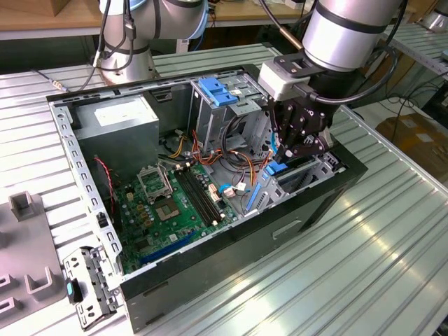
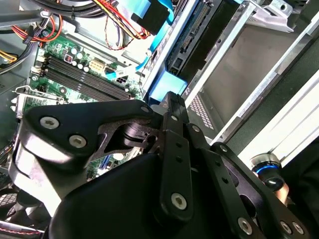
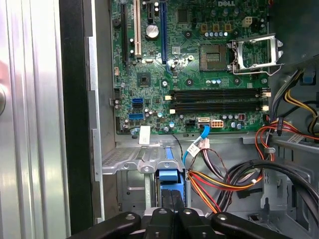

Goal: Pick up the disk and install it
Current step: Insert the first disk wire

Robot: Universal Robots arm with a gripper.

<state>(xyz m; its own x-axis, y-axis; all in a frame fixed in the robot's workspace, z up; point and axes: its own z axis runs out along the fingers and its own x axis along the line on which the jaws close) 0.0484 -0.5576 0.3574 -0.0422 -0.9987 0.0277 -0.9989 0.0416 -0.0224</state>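
The disk (image 1: pixel 278 170) sits on edge in the drive bay at the front corner of the open computer case (image 1: pixel 210 252), on the exterior view's right. Its blue carrier end (image 3: pixel 168 180) faces the motherboard. In the second wrist view the blue end (image 2: pixel 167 85) lies just past the fingertips, with the dark disk body (image 2: pixel 197 30) running back into the bay. My gripper (image 1: pixel 287 157) hangs straight over the bay, its black fingers (image 3: pixel 164 209) pressed together. The gripper tip (image 2: pixel 172 99) meets the carrier's blue end. I cannot tell whether it pinches a tab.
The green motherboard (image 3: pixel 199 74) covers part of the case floor. Bundled red, yellow and black cables (image 3: pixel 234 179) lie beside the bay. A grey box with a white sticker (image 1: pixel 115 115) and a grey cage with a blue latch (image 1: pixel 215 91) stand at the back. A loose bracket (image 1: pixel 87 283) lies on the ribbed table.
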